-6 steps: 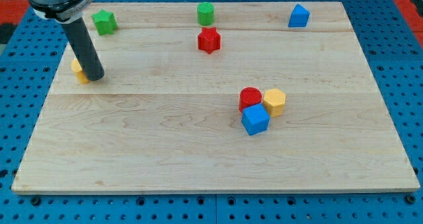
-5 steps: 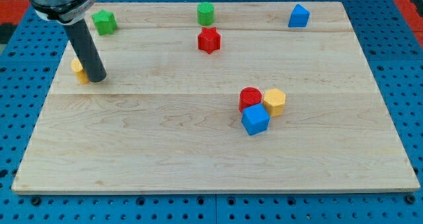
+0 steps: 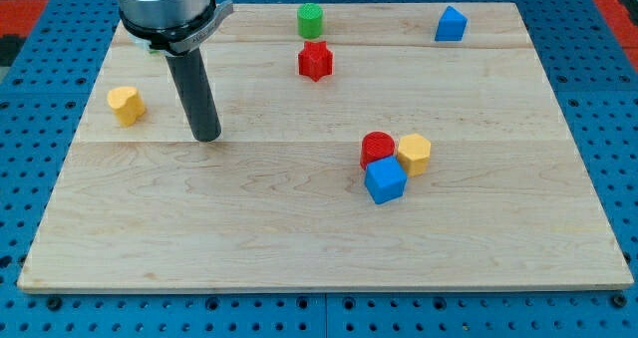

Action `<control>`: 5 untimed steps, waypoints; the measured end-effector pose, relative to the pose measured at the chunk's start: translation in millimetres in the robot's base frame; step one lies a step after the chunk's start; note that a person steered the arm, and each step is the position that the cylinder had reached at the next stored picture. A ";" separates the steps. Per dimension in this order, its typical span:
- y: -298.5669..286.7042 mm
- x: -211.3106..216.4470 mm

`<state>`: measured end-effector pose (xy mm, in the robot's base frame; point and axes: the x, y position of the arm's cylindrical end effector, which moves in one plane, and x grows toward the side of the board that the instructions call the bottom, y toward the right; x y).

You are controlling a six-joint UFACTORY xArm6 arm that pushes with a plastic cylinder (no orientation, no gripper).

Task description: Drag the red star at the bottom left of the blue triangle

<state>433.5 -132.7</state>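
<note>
Approach step: my tip touches nothing, well left of red star; next get behind it, push toward blue triangle.

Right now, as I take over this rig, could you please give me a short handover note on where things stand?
My tip rests on bare board, touching no block: the yellow block is off to the view's left of it, the red star up and to the view's right.
The red star sits near the view's top centre, just below the green cylinder. The blue triangle is at the view's top right, well apart from the star.
Done: nothing yet; the star is not at the triangle's bottom left.
Left: bring the tip to the star's left side and push it rightward, stopping below-left of the triangle.
</note>
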 end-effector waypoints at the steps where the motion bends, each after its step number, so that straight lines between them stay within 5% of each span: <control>1: 23.0 18.9; 2: 24.6 11.1; 5: 69.6 -131.0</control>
<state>302.4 -63.0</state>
